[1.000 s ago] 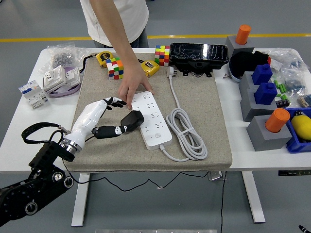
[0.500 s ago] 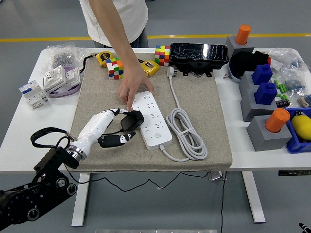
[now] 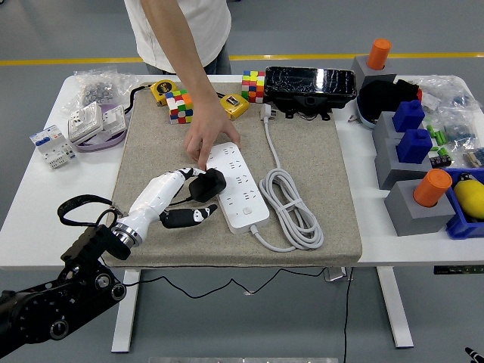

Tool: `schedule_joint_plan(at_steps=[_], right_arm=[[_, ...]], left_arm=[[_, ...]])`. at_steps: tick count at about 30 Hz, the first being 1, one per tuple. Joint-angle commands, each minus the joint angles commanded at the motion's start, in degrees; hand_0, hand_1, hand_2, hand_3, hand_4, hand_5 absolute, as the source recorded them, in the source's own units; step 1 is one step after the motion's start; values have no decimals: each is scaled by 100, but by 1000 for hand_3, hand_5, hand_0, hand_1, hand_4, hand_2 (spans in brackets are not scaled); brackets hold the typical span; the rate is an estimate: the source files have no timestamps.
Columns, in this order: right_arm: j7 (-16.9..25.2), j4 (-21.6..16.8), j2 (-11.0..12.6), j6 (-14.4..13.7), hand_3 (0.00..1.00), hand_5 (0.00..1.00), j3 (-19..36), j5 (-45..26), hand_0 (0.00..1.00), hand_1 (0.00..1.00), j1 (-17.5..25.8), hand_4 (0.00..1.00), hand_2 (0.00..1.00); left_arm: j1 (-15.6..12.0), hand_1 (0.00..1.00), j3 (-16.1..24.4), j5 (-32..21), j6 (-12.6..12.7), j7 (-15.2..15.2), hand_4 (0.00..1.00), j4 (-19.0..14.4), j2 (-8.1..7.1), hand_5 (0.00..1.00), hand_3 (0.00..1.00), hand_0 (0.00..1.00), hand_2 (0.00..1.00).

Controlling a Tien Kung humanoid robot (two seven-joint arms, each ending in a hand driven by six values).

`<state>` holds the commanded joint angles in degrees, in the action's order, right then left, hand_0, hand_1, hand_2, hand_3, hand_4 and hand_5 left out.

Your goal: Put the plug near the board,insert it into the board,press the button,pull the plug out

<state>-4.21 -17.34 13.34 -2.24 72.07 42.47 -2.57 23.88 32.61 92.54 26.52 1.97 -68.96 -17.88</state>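
A white power strip (image 3: 239,189) lies on the grey felt mat (image 3: 151,144), its white cable (image 3: 291,206) coiled to the right and ending in a plug (image 3: 266,112) at the back. My left hand (image 3: 195,193), white with black fingertips, is shut on a black plug (image 3: 206,184) at the strip's left edge, over its middle sockets. A person's hand (image 3: 207,141) presses down on the strip's far left corner, just beyond my fingers. Whether the plug's pins are in a socket is hidden. My right hand is out of view.
Two colour cubes (image 3: 179,106) (image 3: 252,85), two yellow tape measures (image 3: 234,106) and a black box (image 3: 308,87) line the mat's back. White electrical parts (image 3: 94,121) lie at the left. Grey blocks with blue and orange pegs (image 3: 414,144) and a blue bin (image 3: 463,208) stand at the right.
My left arm has slid right and forward and come down, the black plug still at the strip's left edge. The person's hand has stayed on the strip.
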Motion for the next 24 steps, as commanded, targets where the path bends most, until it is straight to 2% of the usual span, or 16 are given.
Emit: schedule_joint_plan(at_steps=[11,18,24], right_arm=[[2,-9,0,-3,548,408,28,-8,526,626,-5,886,610],[1,-2,-2,-1,548,409,24,-16,526,626,-3,886,609],[5,-19,-5,-2,547,409,31,-6,528,627,-4,886,609]], left_arm=[[184,821,-119,15,-50,-40,779,65,183,383,748,817,788],[322,814,-155,-32,-72,-110,778,221,296,384,749,816,785],[344,814,-87,-40,-74,-127,778,254,318,387,739,813,780]])
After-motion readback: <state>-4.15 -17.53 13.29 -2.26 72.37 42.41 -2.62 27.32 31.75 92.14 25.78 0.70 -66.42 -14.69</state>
